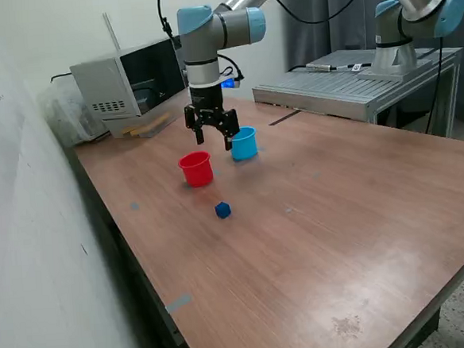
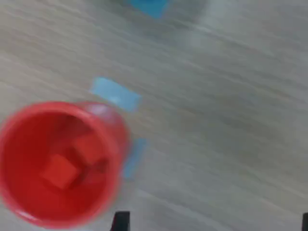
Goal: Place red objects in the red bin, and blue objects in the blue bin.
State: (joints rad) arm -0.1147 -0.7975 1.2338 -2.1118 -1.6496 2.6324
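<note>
The red bin [image 1: 196, 168] stands on the wooden table, and the light blue bin [image 1: 244, 143] stands just to its right in the exterior view. One dark blue cube [image 1: 223, 210] lies on the table in front of the red bin; no other blue cube shows. The blurred wrist view looks down into the red bin [image 2: 19, 139], where two red cubes [image 2: 60, 172] [image 2: 89, 147] lie. My gripper [image 1: 213, 137] hangs open and empty above the table, behind and between the two bins. Its fingertips [image 2: 120, 221] show wide apart in the wrist view.
A grey box-shaped appliance [image 1: 130, 81] stands at the table's back left, beside the wall. A second arm [image 1: 401, 27] stands on a metal bench [image 1: 345, 82] at the back right. Blue tape marks [image 2: 115, 94] lie beside the red bin. A blurred blue shape [image 2: 149, 6] touches the wrist view's edge.
</note>
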